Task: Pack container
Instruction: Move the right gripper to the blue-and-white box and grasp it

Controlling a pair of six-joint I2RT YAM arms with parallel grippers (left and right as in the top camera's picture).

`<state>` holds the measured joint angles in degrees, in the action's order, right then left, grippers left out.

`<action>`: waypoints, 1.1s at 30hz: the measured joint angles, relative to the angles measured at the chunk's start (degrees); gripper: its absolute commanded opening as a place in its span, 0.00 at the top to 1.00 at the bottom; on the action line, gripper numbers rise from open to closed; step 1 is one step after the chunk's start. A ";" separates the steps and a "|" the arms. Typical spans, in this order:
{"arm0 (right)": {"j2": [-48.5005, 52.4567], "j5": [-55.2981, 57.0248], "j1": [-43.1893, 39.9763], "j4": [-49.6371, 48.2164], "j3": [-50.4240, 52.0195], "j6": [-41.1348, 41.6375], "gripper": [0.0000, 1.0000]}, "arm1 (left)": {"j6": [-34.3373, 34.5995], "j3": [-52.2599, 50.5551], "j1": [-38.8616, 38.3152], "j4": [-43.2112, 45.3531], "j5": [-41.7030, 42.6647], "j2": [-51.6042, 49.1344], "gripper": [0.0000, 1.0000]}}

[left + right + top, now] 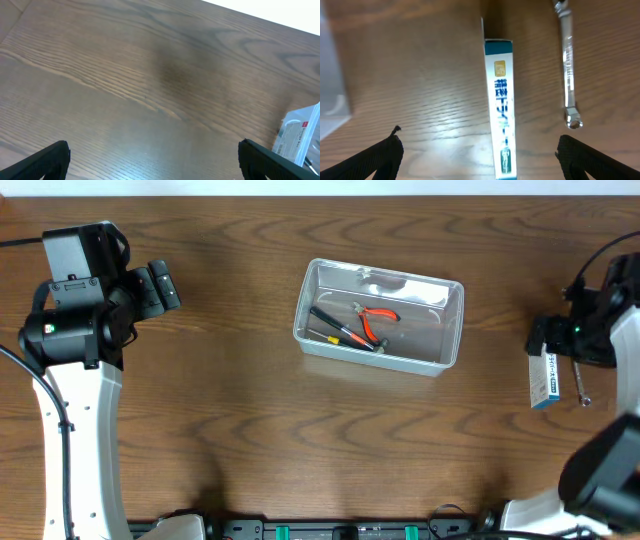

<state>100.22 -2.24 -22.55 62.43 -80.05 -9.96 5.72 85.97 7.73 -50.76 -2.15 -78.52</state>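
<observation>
The clear container [448, 328] lies at the table's middle, holding red-handled pliers [377, 320] and a black and yellow screwdriver [338, 331]. My left gripper [163, 285] is far to its left, open over bare wood [153, 155], with nothing between its fingers. At the right, my right gripper [556, 340] hangs open [480, 142] over a long blue and white box [502, 95] that lies between its fingers, untouched. A silver wrench [568, 65] lies just beside the box [544, 379]. The container's corner [331, 75] shows blurred at the left edge of the right wrist view.
A pale labelled thing [300, 132] shows at the right edge of the left wrist view; I cannot tell what it is. The wrench [581, 385] lies close to the table's right side, near the right arm's gripper.
</observation>
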 measured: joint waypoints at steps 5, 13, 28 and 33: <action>4.48 1.75 -0.02 -1.03 0.09 -0.55 0.01 | 0.00 0.00 0.00 0.00 0.00 0.00 0.02; 5.88 2.58 -0.07 -2.51 0.09 -0.92 0.07 | 0.00 0.00 0.00 0.00 0.00 0.00 0.02; 9.27 3.13 -0.44 -2.23 0.09 -1.07 0.14 | 0.00 0.00 0.00 0.00 -0.02 0.00 0.02; 10.36 3.13 -0.44 -2.12 0.20 -1.11 0.30 | 0.00 0.00 0.00 0.00 0.00 0.00 0.02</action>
<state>110.59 0.89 -22.98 60.31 -79.85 -11.07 5.72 85.97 7.73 -50.76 -2.15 -78.52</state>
